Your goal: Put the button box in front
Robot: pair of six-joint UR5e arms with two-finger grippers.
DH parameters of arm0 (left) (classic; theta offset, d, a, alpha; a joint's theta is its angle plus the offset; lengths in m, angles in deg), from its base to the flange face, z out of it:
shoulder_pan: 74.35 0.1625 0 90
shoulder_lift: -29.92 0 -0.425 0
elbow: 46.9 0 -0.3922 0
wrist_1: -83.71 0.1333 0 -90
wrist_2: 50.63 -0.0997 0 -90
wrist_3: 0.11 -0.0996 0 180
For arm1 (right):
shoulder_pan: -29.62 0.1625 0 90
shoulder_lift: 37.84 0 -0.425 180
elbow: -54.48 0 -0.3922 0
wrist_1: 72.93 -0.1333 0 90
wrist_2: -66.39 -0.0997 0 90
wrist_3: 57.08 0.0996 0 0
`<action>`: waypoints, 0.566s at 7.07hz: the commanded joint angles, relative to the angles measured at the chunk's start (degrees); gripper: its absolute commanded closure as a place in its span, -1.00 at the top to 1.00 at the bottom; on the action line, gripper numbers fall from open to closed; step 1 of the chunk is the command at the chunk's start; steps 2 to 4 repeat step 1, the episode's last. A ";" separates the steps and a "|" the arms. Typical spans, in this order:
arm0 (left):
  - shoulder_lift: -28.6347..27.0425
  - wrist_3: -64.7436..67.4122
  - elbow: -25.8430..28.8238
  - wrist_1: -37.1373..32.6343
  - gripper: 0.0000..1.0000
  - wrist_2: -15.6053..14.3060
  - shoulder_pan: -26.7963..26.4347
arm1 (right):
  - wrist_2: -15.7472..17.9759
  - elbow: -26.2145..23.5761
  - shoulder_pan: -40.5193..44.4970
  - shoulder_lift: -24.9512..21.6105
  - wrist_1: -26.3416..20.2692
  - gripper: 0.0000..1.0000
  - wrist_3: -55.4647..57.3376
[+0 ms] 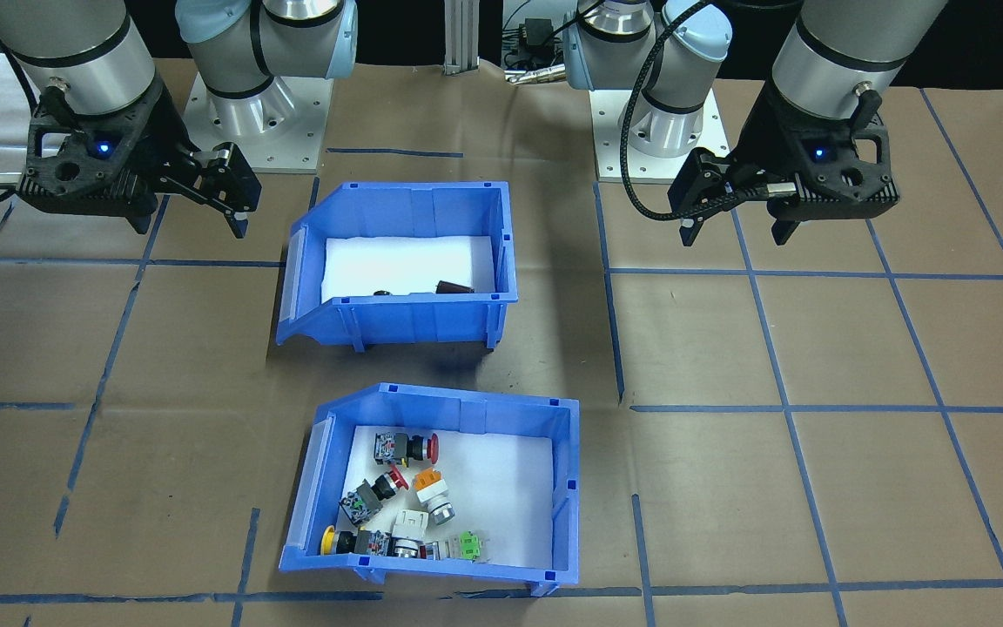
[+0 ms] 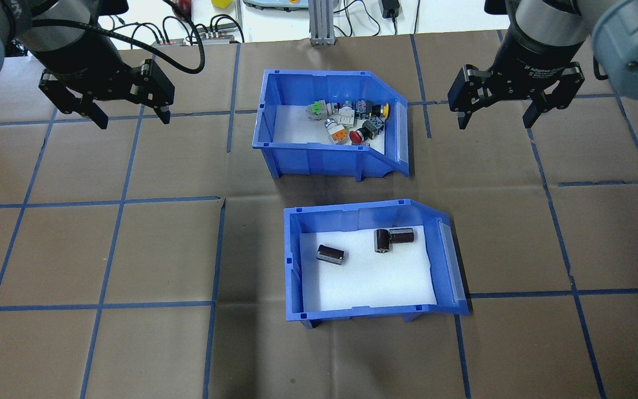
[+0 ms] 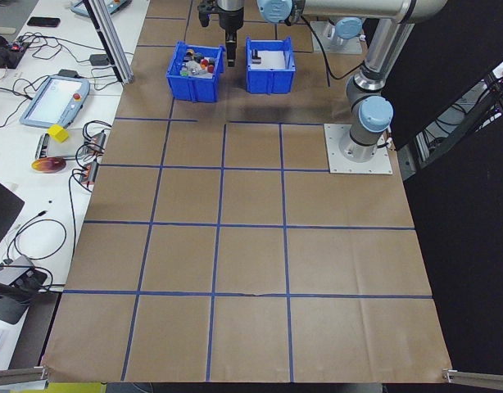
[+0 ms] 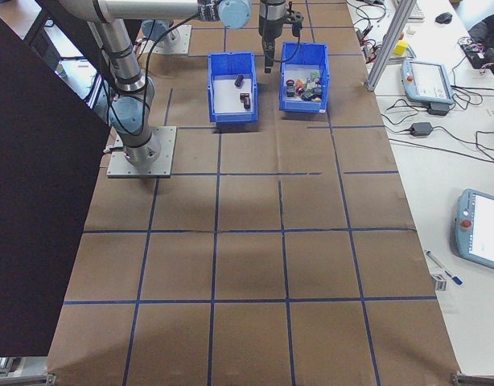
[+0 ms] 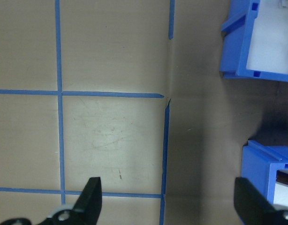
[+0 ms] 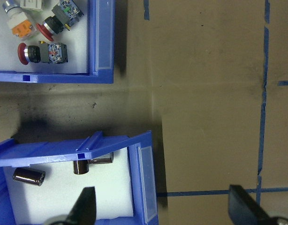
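Observation:
The button box [image 2: 319, 159] is a blue bin with a white liner and several coloured push-button switches [image 2: 352, 119]. It sits on the far side of the table, beyond a second blue bin [image 2: 352, 209] that holds dark cylinders [image 2: 330, 254]. In the front-facing view the button box [image 1: 432, 570] is the lower bin. My left gripper [image 2: 125, 111] hangs open above the paper, left of the button box. My right gripper [image 2: 499, 113] hangs open to its right. In the right wrist view the button box [image 6: 102, 42] is at the upper left. Neither gripper holds anything.
Brown paper with a blue tape grid [image 2: 125, 199] covers the table. A metal post [image 2: 319, 22] and cables stand past the far edge. Both arm bases [image 1: 258, 113] are bolted behind the cylinder bin [image 1: 414, 322]. A side desk holds pendants [image 4: 428, 80].

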 commanded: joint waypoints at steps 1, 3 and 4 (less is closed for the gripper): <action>-0.01 0.24 -0.06 0.02 0.98 0.06 0.00 | 0.01 -0.07 0.00 0.00 0.08 1.00 -0.08; -0.01 0.24 -0.06 0.02 0.98 0.06 0.00 | 0.01 -0.07 0.00 0.00 0.08 1.00 -0.08; -0.01 0.24 -0.06 0.02 0.98 0.06 0.00 | 0.01 -0.07 0.00 0.00 0.08 1.00 -0.08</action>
